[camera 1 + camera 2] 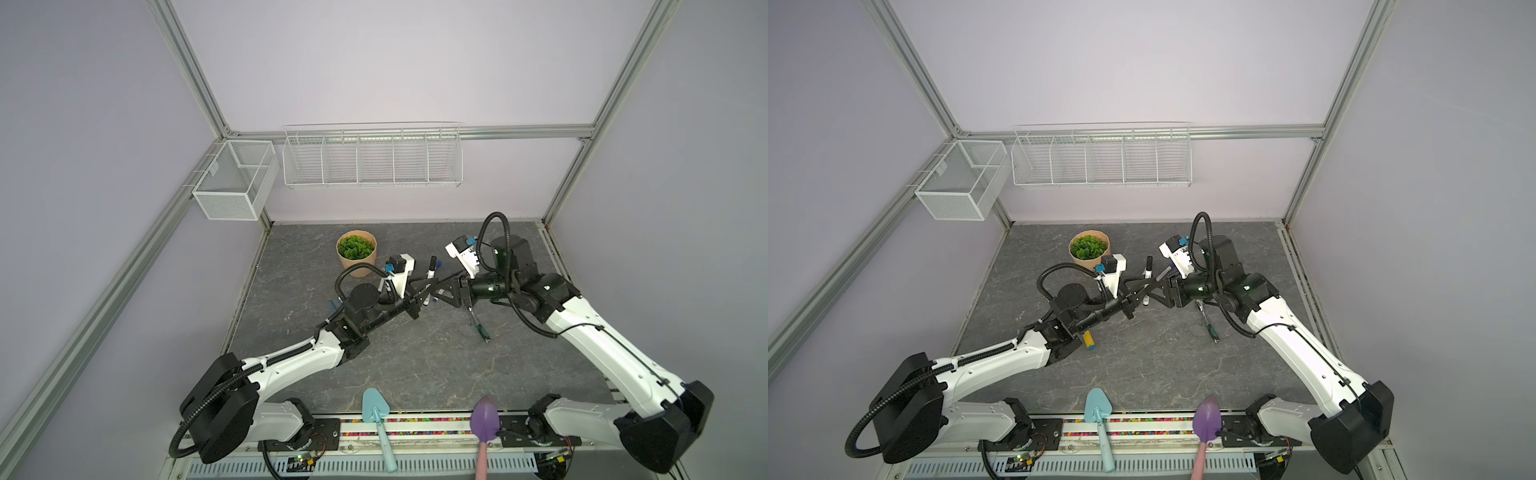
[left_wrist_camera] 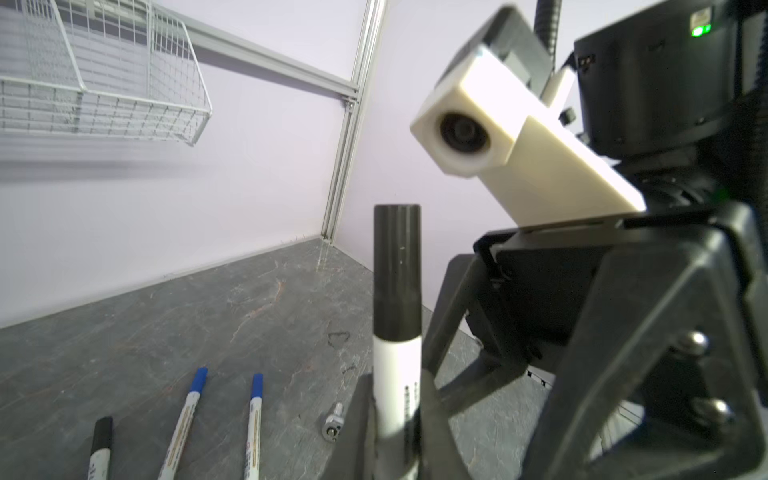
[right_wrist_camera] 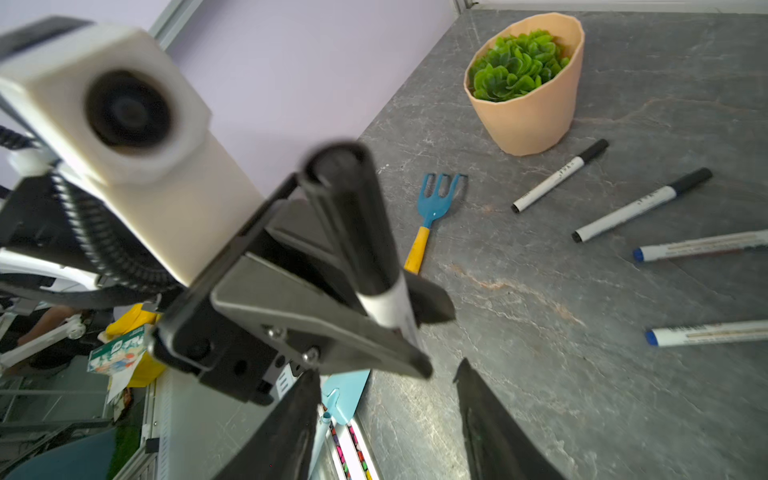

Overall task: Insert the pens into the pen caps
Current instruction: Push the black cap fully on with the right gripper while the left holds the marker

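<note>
Left gripper (image 2: 395,419) clamps a pen (image 2: 397,365) upright over the table (image 3: 540,374), black cap (image 2: 397,270) seated on its top end. Right gripper (image 3: 388,370) sits just beside that pen, jaws spread wide, holding nothing. Four other pens (image 3: 642,205) lie flat near the pot (image 3: 536,116), all capped: two black, two blue.
</note>
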Motion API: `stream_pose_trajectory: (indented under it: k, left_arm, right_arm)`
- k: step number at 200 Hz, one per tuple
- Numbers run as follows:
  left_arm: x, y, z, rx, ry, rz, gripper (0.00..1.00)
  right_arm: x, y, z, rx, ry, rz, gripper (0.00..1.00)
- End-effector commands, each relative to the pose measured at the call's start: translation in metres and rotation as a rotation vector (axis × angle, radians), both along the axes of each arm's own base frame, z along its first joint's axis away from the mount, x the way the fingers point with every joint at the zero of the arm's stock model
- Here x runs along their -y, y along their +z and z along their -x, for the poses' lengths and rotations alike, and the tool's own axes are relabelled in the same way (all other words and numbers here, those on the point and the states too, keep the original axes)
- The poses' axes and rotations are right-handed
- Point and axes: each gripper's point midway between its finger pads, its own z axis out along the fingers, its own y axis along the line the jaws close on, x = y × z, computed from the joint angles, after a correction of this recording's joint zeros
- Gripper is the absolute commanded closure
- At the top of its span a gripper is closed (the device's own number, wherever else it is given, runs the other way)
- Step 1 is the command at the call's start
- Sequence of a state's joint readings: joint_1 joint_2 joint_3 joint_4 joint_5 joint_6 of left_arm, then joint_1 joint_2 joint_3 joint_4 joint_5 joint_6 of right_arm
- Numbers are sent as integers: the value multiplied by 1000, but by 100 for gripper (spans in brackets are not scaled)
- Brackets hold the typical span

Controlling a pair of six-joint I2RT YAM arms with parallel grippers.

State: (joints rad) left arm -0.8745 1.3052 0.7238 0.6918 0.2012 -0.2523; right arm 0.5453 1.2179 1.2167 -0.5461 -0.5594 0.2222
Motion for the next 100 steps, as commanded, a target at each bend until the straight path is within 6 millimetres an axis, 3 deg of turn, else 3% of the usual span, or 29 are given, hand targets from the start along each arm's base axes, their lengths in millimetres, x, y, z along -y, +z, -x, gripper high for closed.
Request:
stream_pose_trajectory:
  k: [1, 23, 49, 100]
  left_arm:
    - [-2, 23, 1, 69, 12, 39, 100]
    - [-1, 13, 6, 50, -1, 18, 100]
    - [1, 4, 10, 23, -14, 4, 100]
    - [4, 4, 13, 24, -22, 3, 100]
  right_arm:
    - [20, 28, -11, 124, -104, 26, 38]
    - [21, 48, -23, 195, -140, 11, 37]
    - [2, 67, -31, 207, -87, -58, 37]
    - [-28, 59, -45, 156, -29, -91, 47]
